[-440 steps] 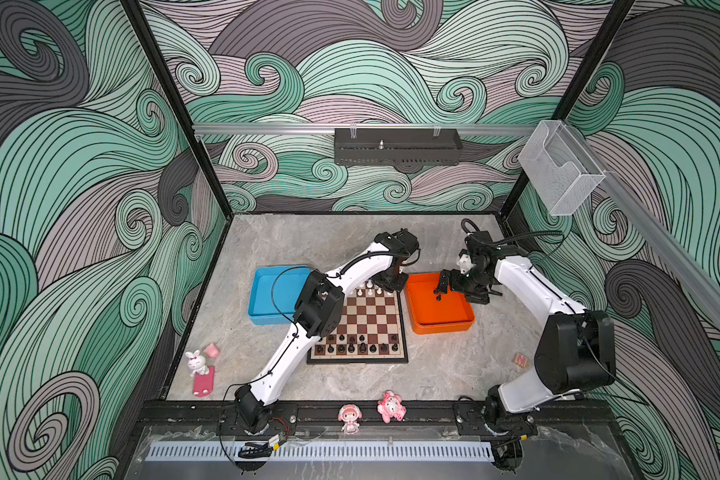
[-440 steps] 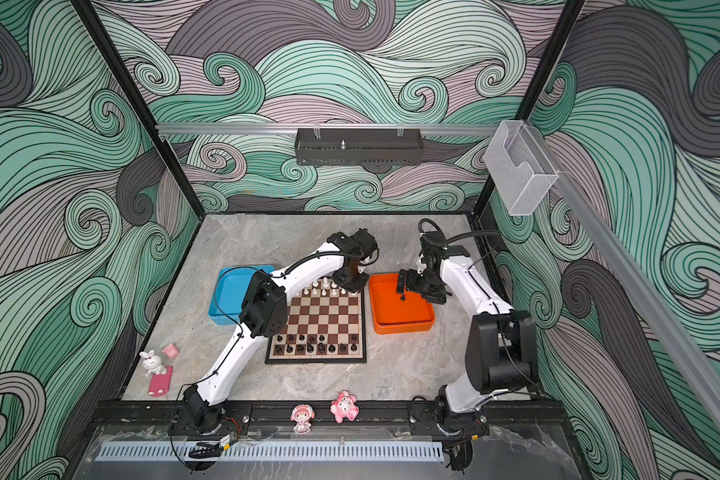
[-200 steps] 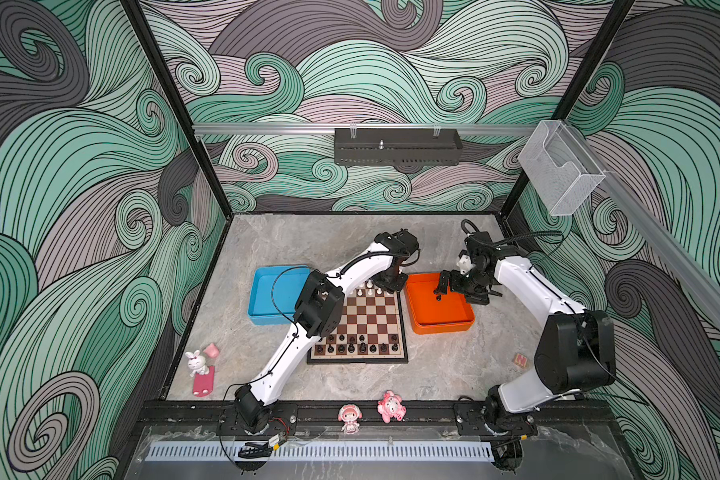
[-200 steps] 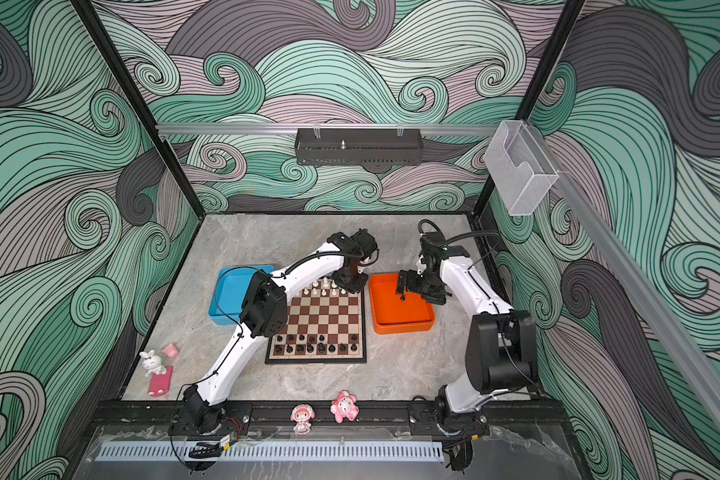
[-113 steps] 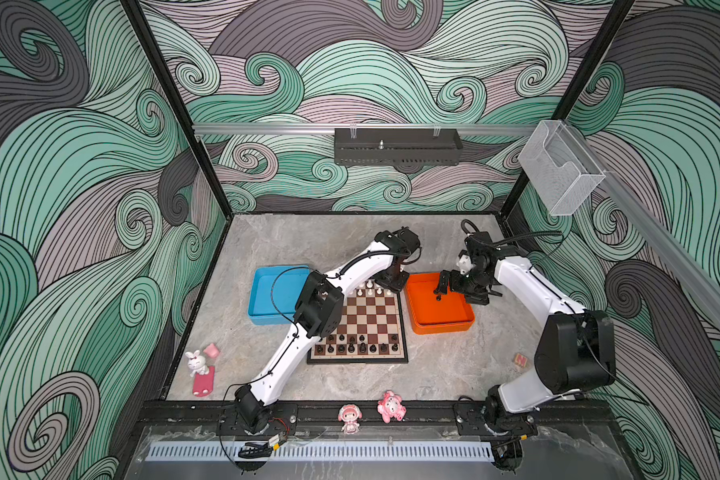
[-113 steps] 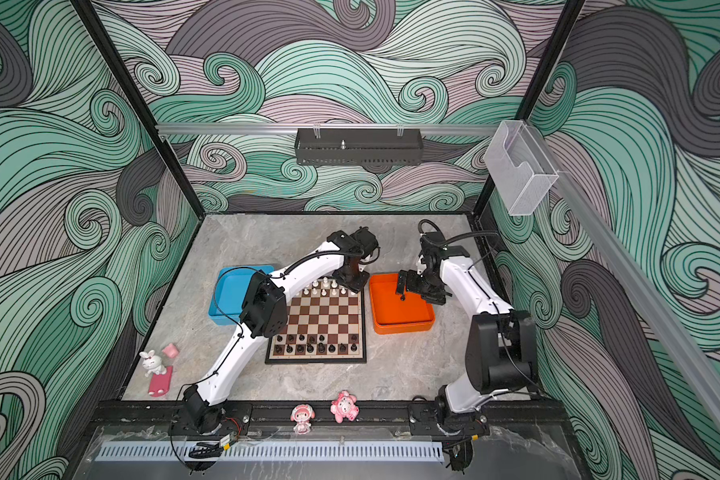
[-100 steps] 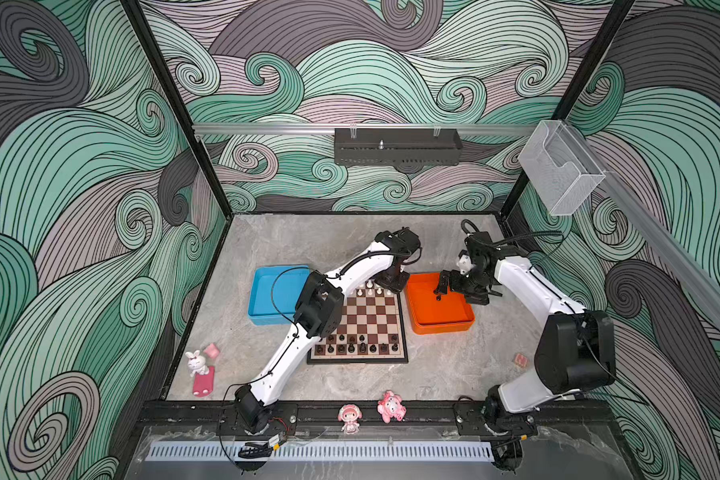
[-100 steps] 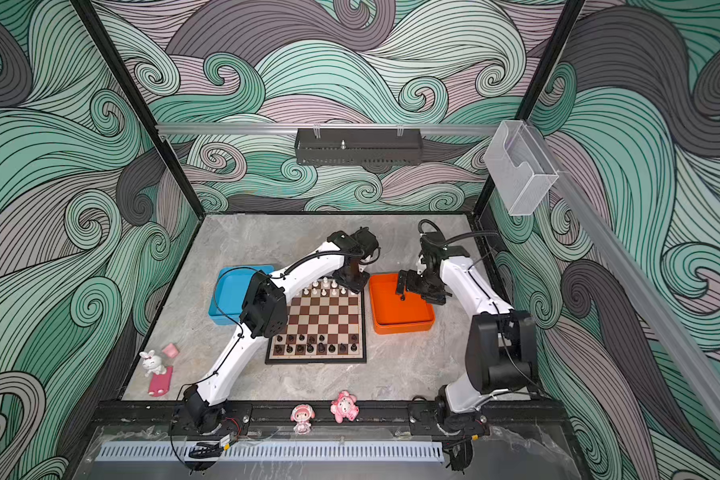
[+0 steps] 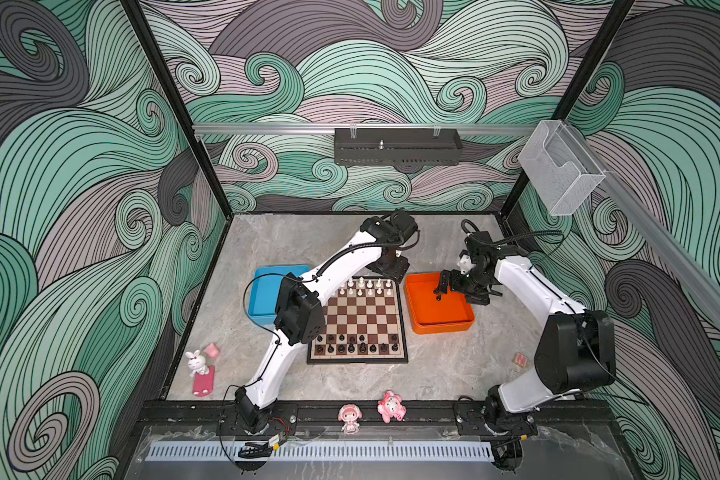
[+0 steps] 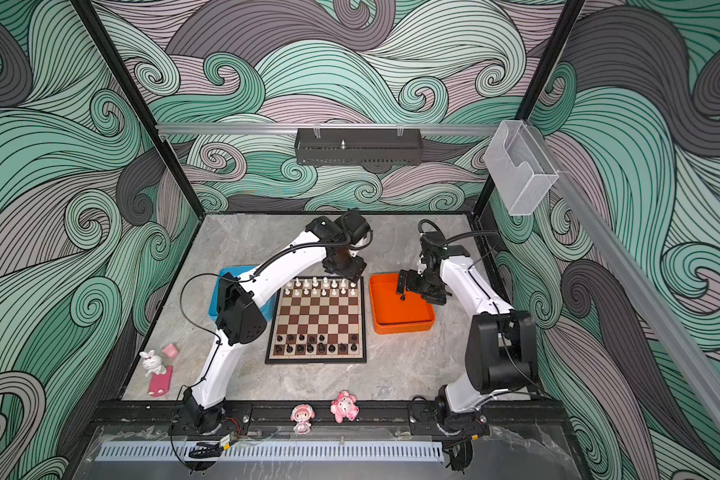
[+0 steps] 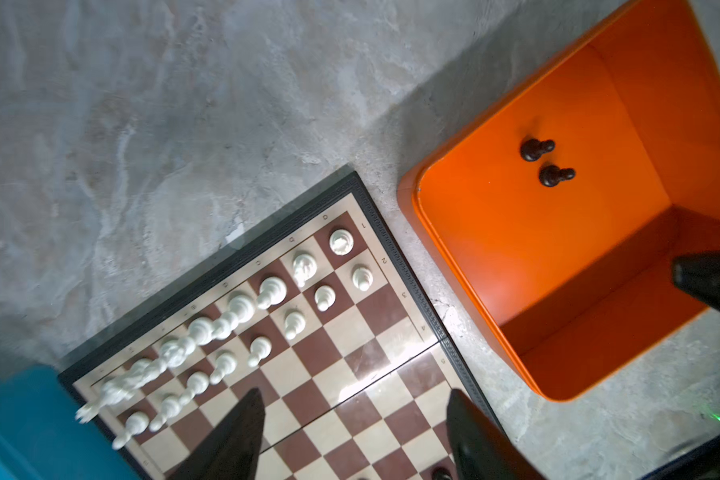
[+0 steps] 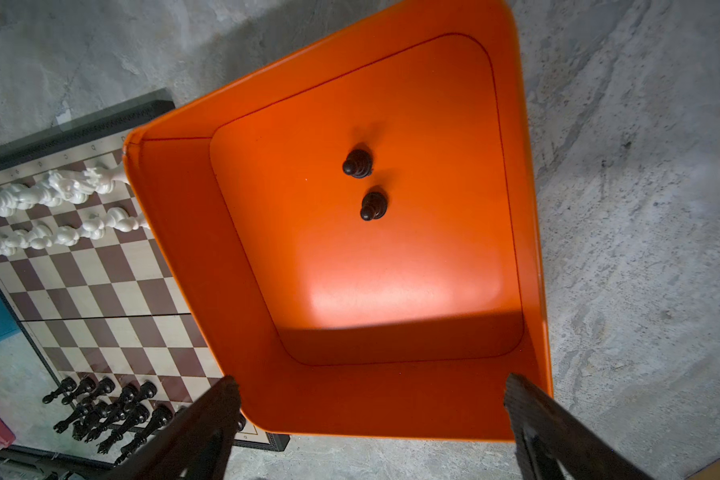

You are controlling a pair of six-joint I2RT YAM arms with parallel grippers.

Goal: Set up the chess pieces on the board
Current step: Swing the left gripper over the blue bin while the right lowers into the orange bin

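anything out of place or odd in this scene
Two black pawns stand in the orange tray beside the board, not on it with the other pieces. Nothing else stands out.

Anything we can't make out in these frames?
- Blue tray: left arm covers part of it in both top views; left wrist view cuts it off. Contents unknown.
- Black pieces on the board: too small to type in top views; right gripper finger hides part of their rows in right wrist view.
- White back row: far end blurs together in left wrist view.
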